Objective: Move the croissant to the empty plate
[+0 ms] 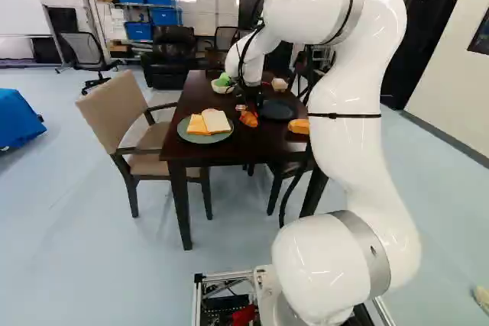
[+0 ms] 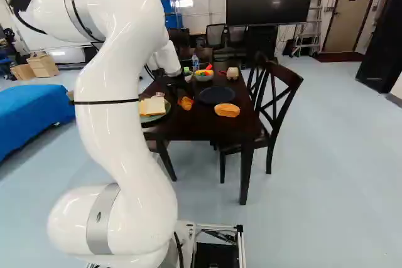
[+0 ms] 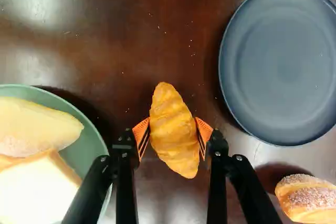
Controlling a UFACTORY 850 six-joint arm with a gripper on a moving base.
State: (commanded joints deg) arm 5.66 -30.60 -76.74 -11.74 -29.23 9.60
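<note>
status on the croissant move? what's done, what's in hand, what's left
Done: gripper is over the croissant, orange pads against both sides.
In hand: croissant, by the look of the pads; can't tell if it's clear of the table.
Left: carry to the dark plate, still bare, then release.

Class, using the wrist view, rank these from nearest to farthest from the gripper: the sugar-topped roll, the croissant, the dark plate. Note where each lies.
1. Croissant: right between the gripper's two fingers.
2. Dark plate: off to one side, across the croissant from the green plate.
3. Sugar-topped roll: on the dark plate's side, beyond its rim.
</note>
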